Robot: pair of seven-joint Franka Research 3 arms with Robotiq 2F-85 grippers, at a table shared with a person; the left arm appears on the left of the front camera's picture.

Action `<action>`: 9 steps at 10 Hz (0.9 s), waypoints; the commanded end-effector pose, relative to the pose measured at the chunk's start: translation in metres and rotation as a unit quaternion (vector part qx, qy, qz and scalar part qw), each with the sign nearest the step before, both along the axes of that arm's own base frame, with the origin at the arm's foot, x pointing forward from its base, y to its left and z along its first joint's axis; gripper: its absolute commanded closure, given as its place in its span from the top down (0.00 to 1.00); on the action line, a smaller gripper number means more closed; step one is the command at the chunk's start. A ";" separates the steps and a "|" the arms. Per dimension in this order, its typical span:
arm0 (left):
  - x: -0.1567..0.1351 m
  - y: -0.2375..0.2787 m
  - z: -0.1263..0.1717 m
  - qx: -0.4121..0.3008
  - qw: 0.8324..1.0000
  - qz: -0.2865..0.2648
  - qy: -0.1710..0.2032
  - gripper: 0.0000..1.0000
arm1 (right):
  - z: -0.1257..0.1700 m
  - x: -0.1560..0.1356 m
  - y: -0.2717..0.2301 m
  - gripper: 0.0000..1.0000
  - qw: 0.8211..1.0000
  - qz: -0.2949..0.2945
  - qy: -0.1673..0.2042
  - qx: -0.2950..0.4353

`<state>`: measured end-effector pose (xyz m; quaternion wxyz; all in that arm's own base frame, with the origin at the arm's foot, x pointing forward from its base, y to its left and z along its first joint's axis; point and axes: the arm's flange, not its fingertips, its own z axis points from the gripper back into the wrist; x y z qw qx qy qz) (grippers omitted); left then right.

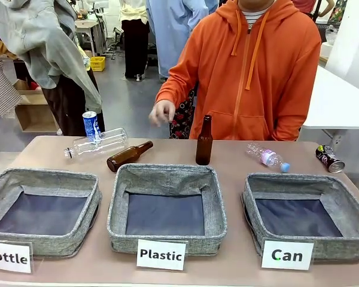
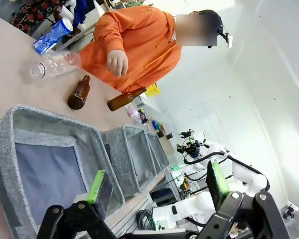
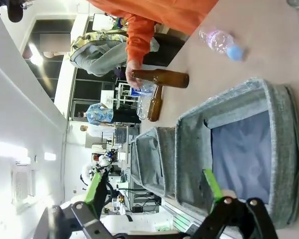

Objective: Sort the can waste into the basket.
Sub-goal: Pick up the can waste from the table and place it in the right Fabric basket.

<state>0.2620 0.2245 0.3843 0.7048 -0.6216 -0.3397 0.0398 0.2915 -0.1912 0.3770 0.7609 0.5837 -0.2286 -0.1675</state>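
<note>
A blue and white can [image 1: 91, 125] stands upright at the table's far left edge, and it appears again in the left wrist view [image 2: 52, 36]. A black dented can [image 1: 329, 158] lies on its side at the far right. The grey basket signed "Can" [image 1: 254, 194] sits at the front right with nothing in it. In the right wrist view it is the nearest basket [image 3: 229, 107]. My left gripper [image 2: 157, 183] is open short of the leftmost basket. My right gripper [image 3: 152, 185] is open short of the Can basket. Neither holds anything.
Baskets signed "Bottle" [image 1: 0, 185] and "Plastic" [image 1: 167, 174] sit left and middle. One brown bottle [image 1: 204, 142] stands upright, another [image 1: 128, 155] lies down. A clear plastic bottle [image 1: 99, 143] and a small one [image 1: 267, 157] lie nearby. A person in an orange hoodie holds a hand [image 1: 161, 112] over the far edge.
</note>
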 end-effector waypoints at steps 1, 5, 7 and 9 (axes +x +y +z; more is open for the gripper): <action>0.002 -0.002 0.001 0.001 1.000 0.004 -0.018 1.00 | 0.019 0.011 0.021 1.00 0.997 0.032 -0.012 -0.066; 0.002 -0.002 0.001 0.001 1.000 0.004 -0.018 1.00 | 0.077 0.044 0.085 1.00 0.845 -0.086 0.036 -0.527; 0.002 -0.002 0.001 0.001 1.000 0.004 -0.018 1.00 | 0.077 0.052 0.096 1.00 0.743 -0.183 0.081 -0.638; 0.002 -0.002 0.001 0.001 1.000 0.004 -0.018 1.00 | 0.075 0.052 0.083 1.00 0.737 -0.239 0.090 -0.626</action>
